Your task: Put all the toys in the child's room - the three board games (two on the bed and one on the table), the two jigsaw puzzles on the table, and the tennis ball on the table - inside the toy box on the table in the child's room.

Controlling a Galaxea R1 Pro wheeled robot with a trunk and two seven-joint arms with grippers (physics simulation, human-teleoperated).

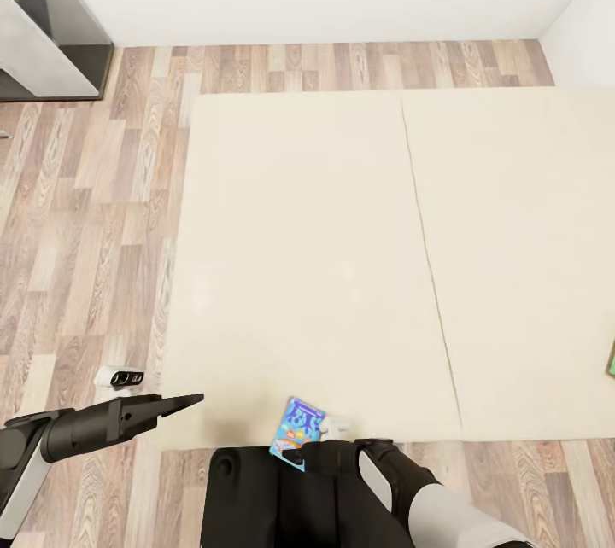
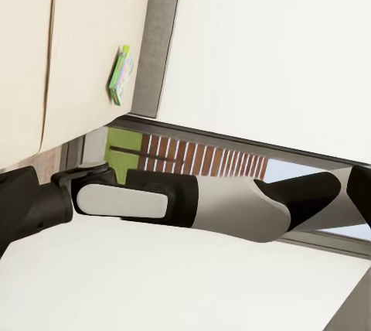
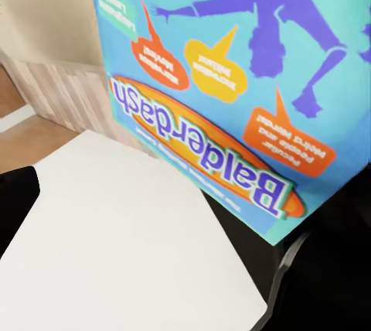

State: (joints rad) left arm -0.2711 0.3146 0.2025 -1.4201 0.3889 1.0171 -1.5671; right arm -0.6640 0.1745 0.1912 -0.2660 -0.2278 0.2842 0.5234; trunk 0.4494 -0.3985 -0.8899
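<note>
Right pincer [image 1: 301, 454] is clamped on the blue Balderdash board game [image 1: 297, 430]. In the head view it sits at the near edge of the bed [image 1: 299, 258], just in front of my trunk. The right wrist view has the box face close up, title legible, so the grip reads as secure. I cannot tell whether the box is fully lifted clear of the mattress or resting on its edge.

Left pincer [image 1: 184, 401] hangs over the floor just off the bed's near left corner. Fingers look wide apart and carry nothing.

A second board game [image 2: 120, 74], green with coloured print, lies on the bed near the grey headboard in the left wrist view. In the head view it is a green sliver at the bed's far right edge [image 1: 612, 358], well apart from the blue box.

A dark and pale grey piece of furniture [image 1: 43, 27] stands beyond the bed's far left corner. I cannot confirm it is the table, and the toy box is not in any of my views.

Progress, as a judgement: early. One board game in hand, none seen delivered. Left to do: carry this box to the toy box, return for the green game, then the table's own game, puzzles and ball.
</note>
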